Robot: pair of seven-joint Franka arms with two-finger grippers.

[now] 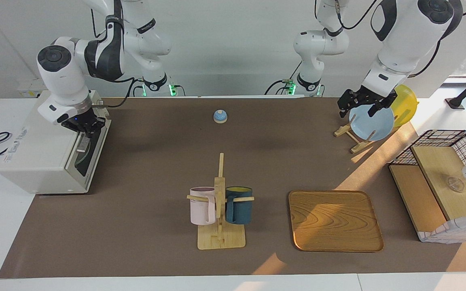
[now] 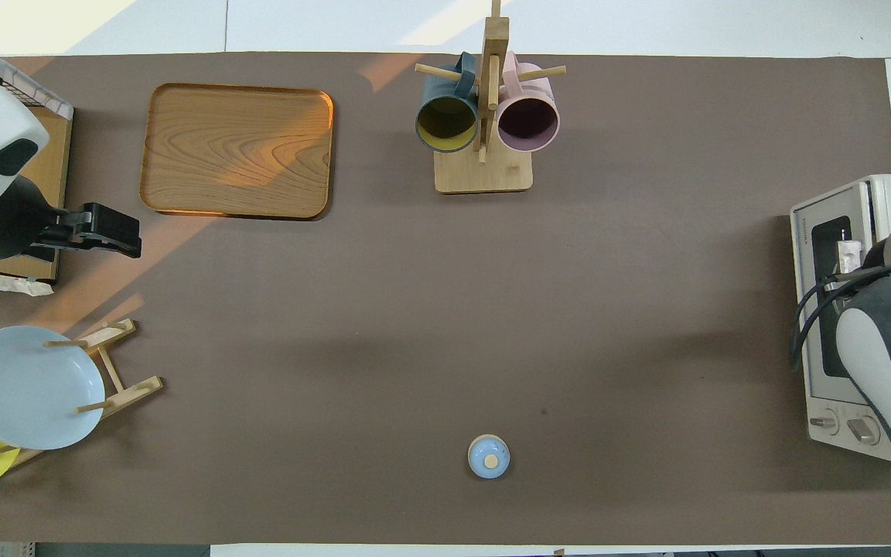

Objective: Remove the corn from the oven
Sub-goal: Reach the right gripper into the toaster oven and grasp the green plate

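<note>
Right gripper (image 1: pixel 82 128) at oven (image 1: pixel 39 153) door; corn apparently hidden.

Two big white robot arms with round dark grey caps on the joints, dark grey bands around the bends, black cables looping along them, green lights at both bases, black left gripper (image 1: pixel 363 104), black right gripper (image 1: pixel 83 123)

Bench layout as I see it from the console

The oven (image 1: pixel 51 153) sits at the right arm's end of the bench (image 1: pixel 144 210), directly under my right gripper (image 1: pixel 84 126). My left gripper (image 1: pixel 363 104) hangs beside the plate rack (image 1: pixel 352 139) at the other end; tray (image 1: pixel 334 220), mug stand (image 1: pixel 220 210) and bell (image 1: pixel 220 116) lie between.
</note>
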